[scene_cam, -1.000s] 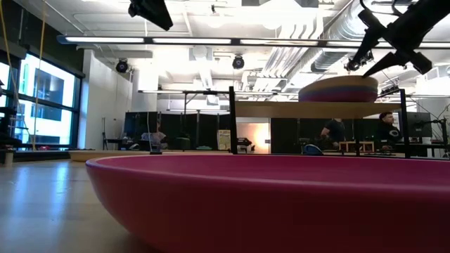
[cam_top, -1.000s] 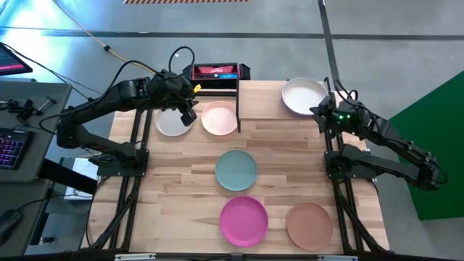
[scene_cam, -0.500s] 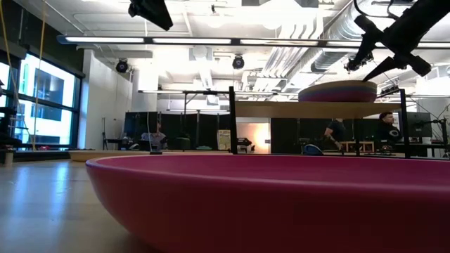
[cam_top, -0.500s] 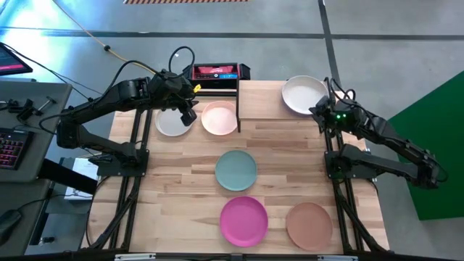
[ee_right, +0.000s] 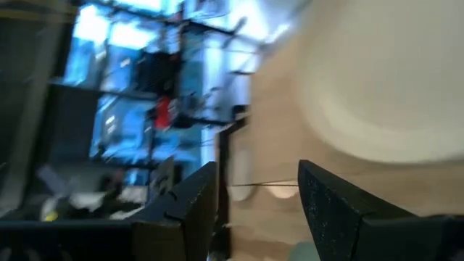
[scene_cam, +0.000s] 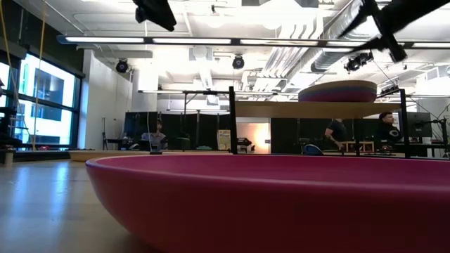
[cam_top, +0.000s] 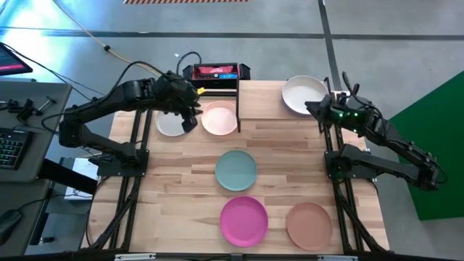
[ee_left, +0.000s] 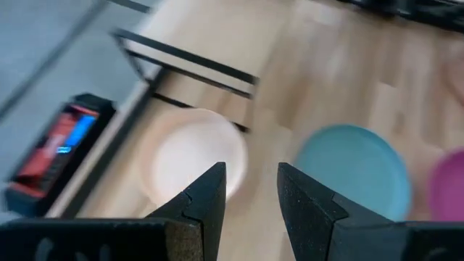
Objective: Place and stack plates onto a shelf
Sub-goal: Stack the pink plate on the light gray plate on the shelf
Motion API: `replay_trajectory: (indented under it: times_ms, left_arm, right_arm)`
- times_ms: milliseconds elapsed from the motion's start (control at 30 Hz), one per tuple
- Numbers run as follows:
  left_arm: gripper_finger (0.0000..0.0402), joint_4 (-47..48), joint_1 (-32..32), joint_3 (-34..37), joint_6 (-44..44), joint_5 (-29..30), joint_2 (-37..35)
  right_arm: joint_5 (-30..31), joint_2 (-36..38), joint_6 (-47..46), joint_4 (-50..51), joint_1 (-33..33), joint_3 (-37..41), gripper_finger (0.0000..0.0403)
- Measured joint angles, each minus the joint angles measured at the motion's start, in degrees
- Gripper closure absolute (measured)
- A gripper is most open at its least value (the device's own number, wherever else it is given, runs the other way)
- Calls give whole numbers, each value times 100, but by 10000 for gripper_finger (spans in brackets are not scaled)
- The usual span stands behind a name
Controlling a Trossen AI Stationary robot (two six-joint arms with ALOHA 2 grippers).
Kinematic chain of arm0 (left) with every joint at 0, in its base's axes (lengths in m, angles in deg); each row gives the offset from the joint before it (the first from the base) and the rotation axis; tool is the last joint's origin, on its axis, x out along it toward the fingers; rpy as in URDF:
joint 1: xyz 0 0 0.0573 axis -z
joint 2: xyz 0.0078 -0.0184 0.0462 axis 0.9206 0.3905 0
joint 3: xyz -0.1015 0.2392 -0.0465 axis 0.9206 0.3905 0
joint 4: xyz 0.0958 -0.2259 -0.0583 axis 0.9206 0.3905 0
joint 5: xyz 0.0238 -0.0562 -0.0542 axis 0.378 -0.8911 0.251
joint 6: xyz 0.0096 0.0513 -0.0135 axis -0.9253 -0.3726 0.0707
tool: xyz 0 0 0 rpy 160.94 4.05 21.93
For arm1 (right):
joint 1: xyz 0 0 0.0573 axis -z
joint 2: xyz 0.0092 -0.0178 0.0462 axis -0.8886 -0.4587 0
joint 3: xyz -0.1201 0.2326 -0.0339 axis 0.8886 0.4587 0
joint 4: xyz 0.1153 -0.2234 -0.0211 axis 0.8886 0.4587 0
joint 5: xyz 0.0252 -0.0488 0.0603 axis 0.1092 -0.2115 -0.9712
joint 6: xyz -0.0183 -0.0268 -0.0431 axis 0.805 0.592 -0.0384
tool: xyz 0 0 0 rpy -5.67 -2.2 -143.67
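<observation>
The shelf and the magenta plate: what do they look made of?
The shelf looks like a light wood board, grain visible, on thin black legs that read as metal. The magenta plate looks like matte plastic or a similar moulded composite: even colour, soft dull sheen along its rim in the low view, no glaze. The exact material cannot be told.

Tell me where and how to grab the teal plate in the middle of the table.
Take the teal plate by its raised rim, coming from straight above. It lies flat and shallow, so one finger probably goes inside the rim and one outside. Its left edge faces the left hand, which hovers open by the pale pink plate and looks nearest.
</observation>
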Motion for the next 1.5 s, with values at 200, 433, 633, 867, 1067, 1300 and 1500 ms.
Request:
replay_trajectory:
  times_ms: [200,433,633,867,1067,1300,1500]
  left_arm:
    - [287,279,338,0,167,-283,466]
    - [287,354,698,2,830,-284,1068]
    - [287,354,1104,2,1734,-467,1569]
    - [287,304,1760,0,2507,-528,2187]
    - [287,-38,2306,2,2920,-528,2773]
    - [287,-730,2751,0,3537,-552,3311]
    - [287,-1102,3055,0,3860,-557,3504]
  right_arm:
    - [-649,0,761,-756,0,0,231]
    - [-1651,-11,1945,-1299,-9,0,231]
    - [-2307,-11,2540,-1445,-9,0,231]
    - [-2645,-13,2985,-1440,-154,0,231]
    - [-2678,-13,3205,-1418,-267,0,231]
    - [-2703,-13,3233,-1410,-269,0,231]
    - [-2739,-12,3272,-1263,-269,0,231]
